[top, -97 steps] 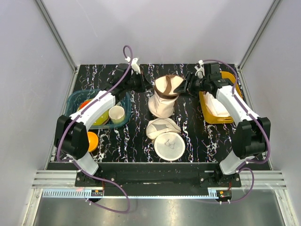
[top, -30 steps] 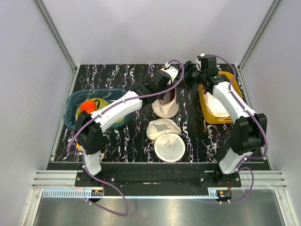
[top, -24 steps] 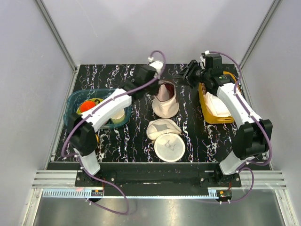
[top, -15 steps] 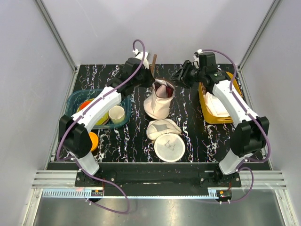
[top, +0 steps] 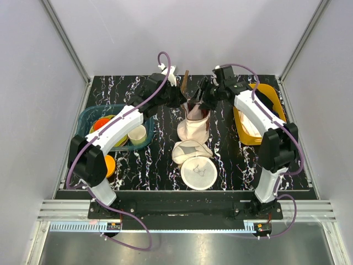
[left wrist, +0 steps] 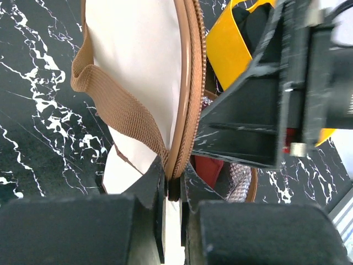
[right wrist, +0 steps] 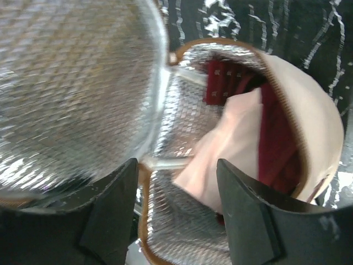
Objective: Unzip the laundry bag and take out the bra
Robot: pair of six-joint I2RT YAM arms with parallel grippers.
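Fingers of my left gripper clamped on the brown zipper band of the laundry bag, holding it upright between the arms. My right gripper spread wide, hovering over the open mouth. Unzip looks done. Pale pink bra still inside, not gripped yet; grab and pull-out remain.
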